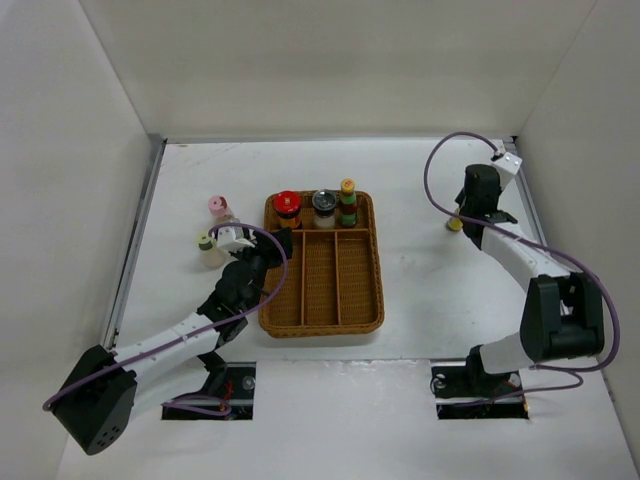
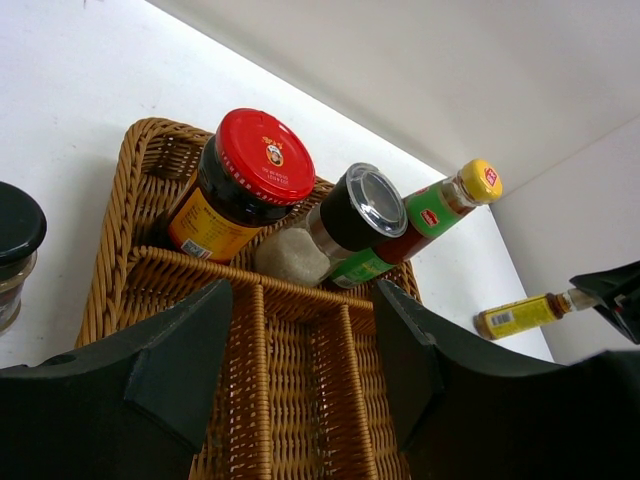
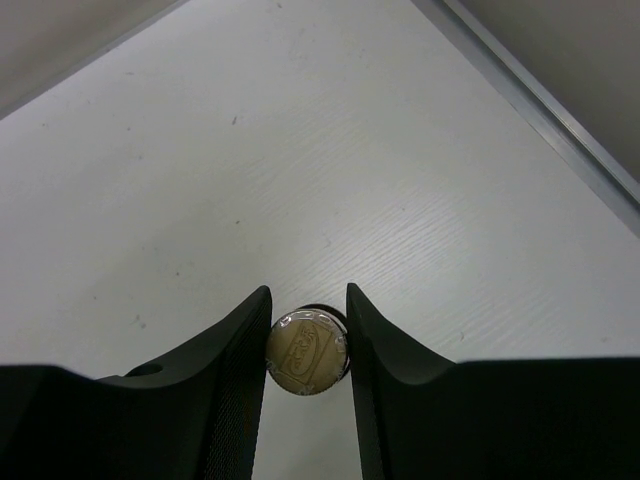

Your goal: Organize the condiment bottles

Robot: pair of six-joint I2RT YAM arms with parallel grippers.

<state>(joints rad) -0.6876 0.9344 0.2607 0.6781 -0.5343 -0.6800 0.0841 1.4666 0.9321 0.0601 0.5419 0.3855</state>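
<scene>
On bare table [image 1: 440, 300], well right of tray: small yellow bottle [image 1: 455, 224], cap seen end-on in right wrist view. Clamped at that cap by right gripper [image 3: 307, 305], one finger pressed against each side. Upright.

Along far row of wicker tray [image 1: 372, 300], side by side and upright:
- red-lidded jar [image 1: 287, 203] at left
- silver-lidded jar [image 1: 323, 205] in middle
- tall yellow-capped bottle [image 1: 347, 200] at right

Left of tray, on table:
- pink-lidded jar [image 1: 216, 205], farther back
- pale-green-lidded jar [image 1: 205, 243], nearer, apart from the pink one
- dark-lidded jar [image 2: 15, 235], at left edge of left wrist view, just outside tray's left wall, partly cut off

Left gripper [image 2: 302, 300]: open, nothing between fingers, hovering over left side of tray, just short of red-lidded jar, pointed toward far row.

Surroundings: plain white walls on three sides of table.
</scene>
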